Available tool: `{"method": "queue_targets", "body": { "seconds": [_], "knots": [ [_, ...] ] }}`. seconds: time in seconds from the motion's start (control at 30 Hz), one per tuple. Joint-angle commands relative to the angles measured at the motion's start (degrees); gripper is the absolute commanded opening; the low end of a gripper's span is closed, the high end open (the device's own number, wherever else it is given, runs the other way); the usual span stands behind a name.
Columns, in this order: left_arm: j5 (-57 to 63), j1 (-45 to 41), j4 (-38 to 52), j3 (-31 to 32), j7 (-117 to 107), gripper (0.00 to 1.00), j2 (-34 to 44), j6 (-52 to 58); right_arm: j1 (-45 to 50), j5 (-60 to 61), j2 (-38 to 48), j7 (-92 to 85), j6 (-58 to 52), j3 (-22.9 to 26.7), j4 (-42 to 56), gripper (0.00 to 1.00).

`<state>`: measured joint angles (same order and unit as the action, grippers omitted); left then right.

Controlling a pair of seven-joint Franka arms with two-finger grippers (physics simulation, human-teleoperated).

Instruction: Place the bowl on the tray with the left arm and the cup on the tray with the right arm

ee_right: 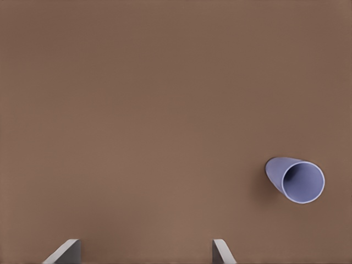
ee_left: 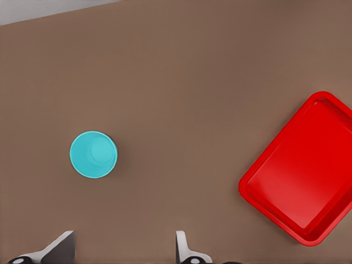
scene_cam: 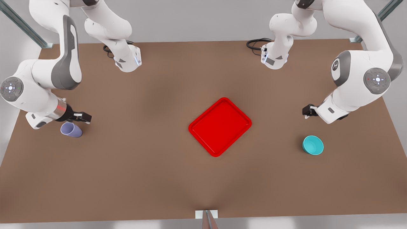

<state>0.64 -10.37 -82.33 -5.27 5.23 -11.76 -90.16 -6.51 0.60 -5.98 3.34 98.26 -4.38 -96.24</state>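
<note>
A teal bowl [scene_cam: 313, 145] sits on the brown table at the front view's right, also seen as the bowl [ee_left: 93, 154] in the left wrist view. My left gripper [scene_cam: 306, 111] hovers above and behind it, open and empty [ee_left: 124, 246]. The red tray [scene_cam: 220, 126] lies at the table's middle, turned diagonally; its rim [ee_left: 258, 165] shows in the left wrist view. The lilac cup [scene_cam: 71, 129] stands at the front view's left, the cup [ee_right: 296, 180] off to one side of my right gripper [ee_right: 144, 248]. That right gripper [scene_cam: 84, 118] is open, just above and beside the cup.
Both arm bases [scene_cam: 127, 60] [scene_cam: 275, 58] stand at the table's back with black cables beside them. A small white bracket [scene_cam: 206, 214] sits at the front edge. Bare table surrounds the tray on all sides.
</note>
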Motion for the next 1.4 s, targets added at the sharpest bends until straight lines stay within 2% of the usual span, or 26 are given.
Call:
{"method": "queue_targets", "body": {
  "seconds": [0.0, 0.03, 0.1, 0.17, 0.23, 0.4, 0.5, 0.73, 0.77, 0.8, 0.83, 0.93, 1.07, 1.23, 1.37],
  "knots": [
    [0.2, 0.0, 0.1, 0.0, 0.0, 1.0, -0.2, -0.3, 0.2, 0.0, 0.0, 0.0, 0.0, 0.0, 0.0, 1.0],
    [0.2, 0.3, 0.0, -0.3, -0.1, 1.0, -1.3, -0.4, 0.2, 0.0, 0.0, -0.1, 0.0, 0.0, 0.0, 1.0],
    [1.8, 1.7, 0.0, -3.5, 0.0, 1.0, -9.8, -4.1, 0.1, 0.1, 0.0, -1.5, 0.0, 0.1, 0.0, 1.0],
    [-8.7, 11.3, 0.1, -3.7, 4.8, 1.0, -17.9, -10.9, 0.2, 0.1, 0.0, -1.4, 0.1, 0.1, 0.1, 1.0],
    [-14.4, 15.7, 0.1, -3.7, 18.1, 1.0, -22.7, -13.3, 0.4, 0.0, 0.0, -1.4, 0.0, 0.1, 0.1, 1.0],
    [-18.9, 19.5, -0.4, -3.8, 35.5, 1.0, -28.7, -19.1, 0.4, 0.1, 0.1, -1.1, -0.4, 0.1, 0.1, 1.0],
    [-20.1, 20.5, -0.6, -3.8, 35.2, 1.0, -32.1, -24.0, 0.7, 0.0, -0.1, -0.4, -0.5, 0.0, 0.7, 1.0],
    [-22.8, 20.5, -2.1, -3.8, 32.0, 1.0, -34.8, -25.8, 0.6, 0.1, -0.3, -0.5, -0.8, -0.1, 0.7, 1.0],
    [-22.8, 20.5, -2.1, -3.9, 31.2, 0.83, -35.1, -25.7, 0.6, 0.1, -0.3, -0.5, -0.8, -0.1, 0.7, 1.0],
    [-22.7, 20.4, -2.1, -3.8, 30.3, 0.53, -35.0, -25.6, 0.6, 0.1, -0.3, -0.6, -0.9, -0.1, 0.6, 1.0],
    [-22.6, 20.4, -2.0, -3.8, 28.3, 0.42, -34.9, -25.2, 0.6, 0.1, -0.3, -0.8, -1.0, -0.1, 0.6, 1.0],
    [-22.3, 20.3, -2.0, -3.8, 26.5, 0.37, -34.8, -24.9, 0.5, 0.2, -0.3, -1.1, -1.0, -0.1, 0.6, 1.0],
    [-22.3, 20.3, -2.0, -3.8, 24.0, 0.36, -35.1, -25.2, 0.4, 0.3, -0.4, -1.3, -1.0, -0.1, 0.6, 1.0],
    [-22.2, 20.0, -2.0, -3.8, 22.4, 0.24, -35.2, -25.1, 0.2, 0.3, -0.4, -1.4, -1.0, -0.1, 0.5, 1.0],
    [-22.0, 19.6, -2.1, -3.8, 18.1, 0.21, -35.3, -25.0, 0.1, 0.4, -0.5, -1.4, -0.9, 0.0, 0.4, 1.0]
  ]
}}
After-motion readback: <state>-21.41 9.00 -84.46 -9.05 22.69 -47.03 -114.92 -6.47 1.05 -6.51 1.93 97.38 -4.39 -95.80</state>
